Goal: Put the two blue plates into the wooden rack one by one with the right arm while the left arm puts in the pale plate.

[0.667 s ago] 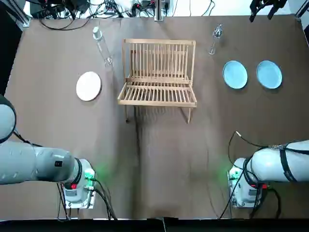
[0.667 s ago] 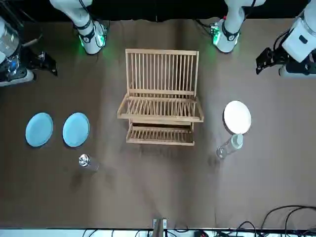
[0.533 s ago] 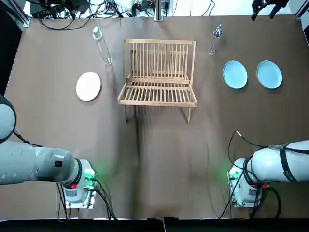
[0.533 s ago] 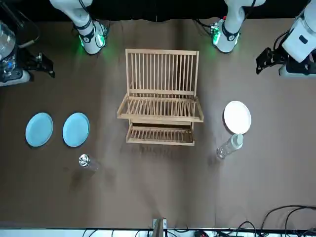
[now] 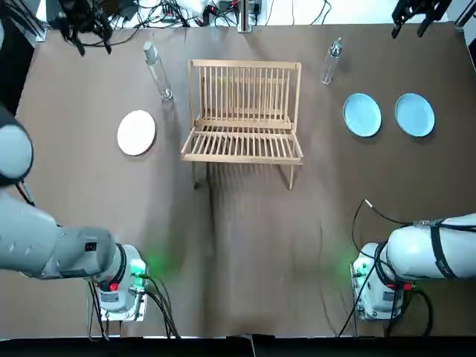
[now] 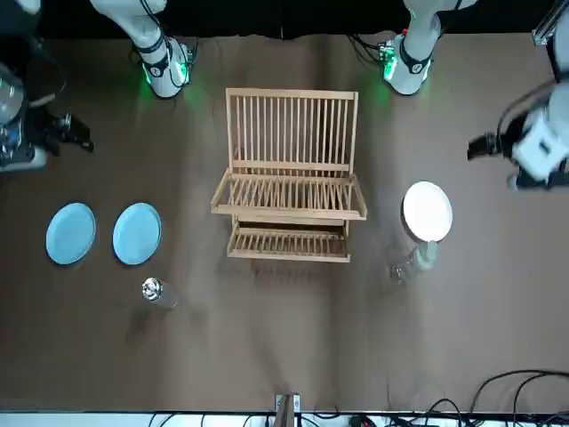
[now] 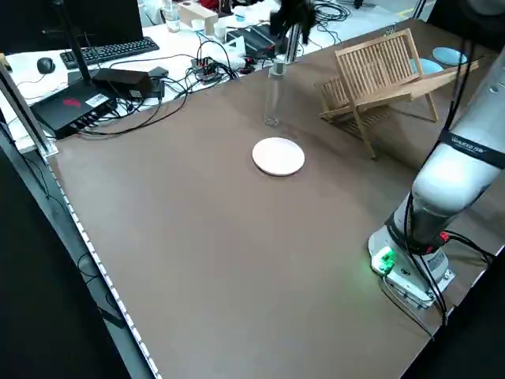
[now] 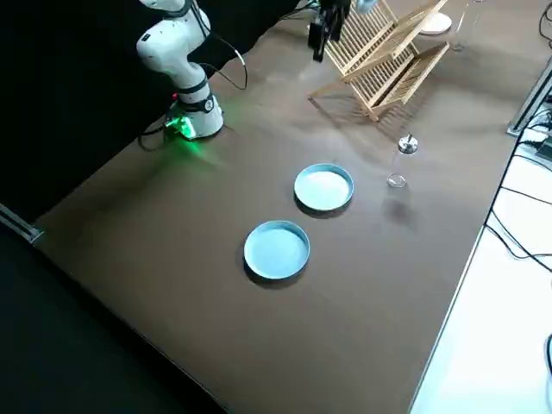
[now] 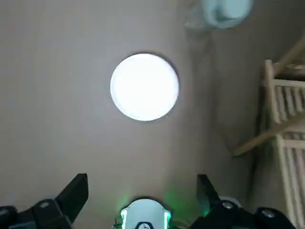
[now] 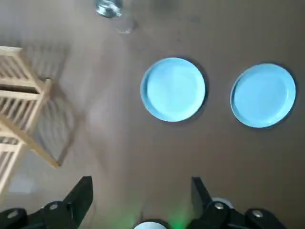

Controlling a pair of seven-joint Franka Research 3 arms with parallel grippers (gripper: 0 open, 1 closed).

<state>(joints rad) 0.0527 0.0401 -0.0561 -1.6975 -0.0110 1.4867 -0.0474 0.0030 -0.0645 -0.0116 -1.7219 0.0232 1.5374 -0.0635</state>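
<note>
Two plates of blue colour lie flat on the brown table [image 5: 245, 245], to the right of the wooden rack [image 5: 244, 111]. They are the inner blue plate [image 5: 362, 114] and the outer blue plate [image 5: 414, 114]. They are side by side with a small gap between them, and the inner one is well apart from the rack. The rack stands upright in the middle of the far half of the table.

The pale plate [image 5: 137, 132] lies flat to the left of the rack, near it but not touching it. A clear bottle [image 5: 156, 71] stands upright just on the far side of this plate, close to the far left corner of the rack. A small glass vessel with a shiny top [image 5: 332, 61] stands near the far right corner of the rack, on the far side of the inner blue plate.

The right gripper [image 10: 140, 186] hangs high above the right part of the table. Its wrist camera looks straight down on both blue plates. Its two fingers are spread wide and nothing is between them.

The left gripper [image 9: 142, 183] hangs high above the left part of the table, and its wrist camera looks down on the pale plate. Its fingers are also spread wide and they hold nothing.

Both arm bases sit at the near edge of the table, each with a green light on it. All three plates rest on the table top, none of them touched by a gripper.
</note>
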